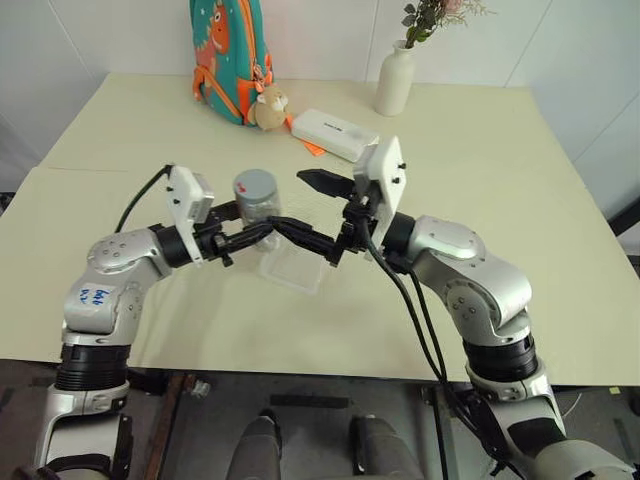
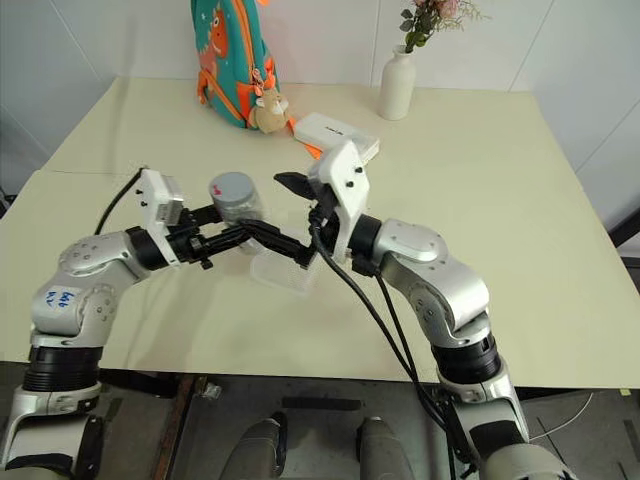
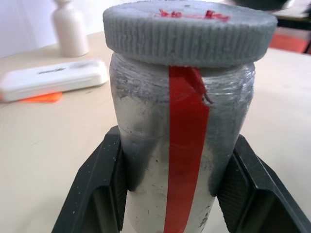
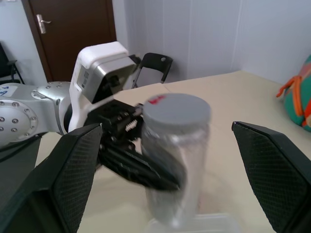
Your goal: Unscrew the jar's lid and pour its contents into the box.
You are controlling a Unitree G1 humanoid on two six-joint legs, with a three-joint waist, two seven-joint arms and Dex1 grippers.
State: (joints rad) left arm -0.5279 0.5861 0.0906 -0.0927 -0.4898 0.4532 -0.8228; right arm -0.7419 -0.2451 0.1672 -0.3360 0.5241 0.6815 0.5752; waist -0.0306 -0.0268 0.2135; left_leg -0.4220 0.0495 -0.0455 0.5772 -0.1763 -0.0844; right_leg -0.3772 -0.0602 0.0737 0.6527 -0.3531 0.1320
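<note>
Jar [image 1: 258, 203]: light, stiff, slick greyish plastic with 1 red stripe, clamped low on its body by the left gripper [image 1: 268, 231] and held just above the clear box [image 1: 293, 267]. Right gripper [image 1: 318, 212] gapes wide at the jar's 3 o'clock; best purchase is the ribbed grey lid [image 3: 189, 31].

Office-like room: door [image 4: 73, 29], chair [image 4: 155, 65]
</note>
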